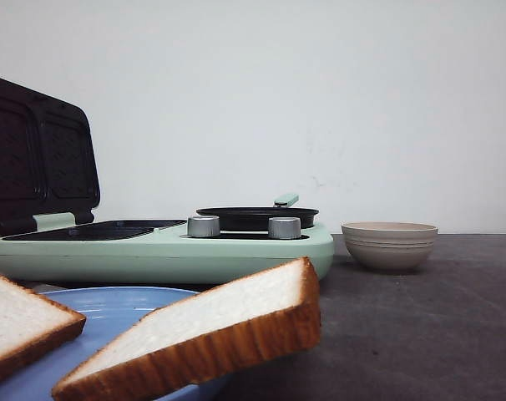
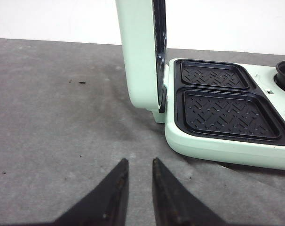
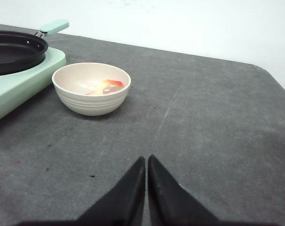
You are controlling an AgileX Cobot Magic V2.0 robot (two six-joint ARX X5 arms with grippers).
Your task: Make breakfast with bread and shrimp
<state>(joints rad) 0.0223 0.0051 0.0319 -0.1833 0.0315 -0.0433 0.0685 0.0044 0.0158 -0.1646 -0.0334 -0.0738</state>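
Nearest the front camera lie two square slices of white bread with golden-brown crust — one (image 1: 207, 338) propped at a tilt on the rim of a round pale-blue plate (image 1: 119, 305), the other (image 1: 23, 326) at the plate's left side. Behind them sits a mint-green breakfast maker (image 1: 161, 251) with its dark-lined lid (image 1: 37, 154) standing open, two silver knobs (image 1: 203, 226) on its front and a small black frying pan (image 1: 257, 217) on its right half. To the right of it, apart, stands a beige ribbed bowl (image 1: 390, 244) on the dark grey surface (image 1: 437, 326).

In the left wrist view the left pincer (image 2: 137, 165) hovers over bare surface, its black fingers slightly apart and holding nothing; beyond it the upright lid and two black grooved sandwich plates (image 2: 227, 110) show.

In the right wrist view the right pincer (image 3: 146, 161) has its tips together, empty. Ahead, the bowl holds the small red-orange shrimp pieces (image 3: 107, 86) — just beside the maker's pan end.
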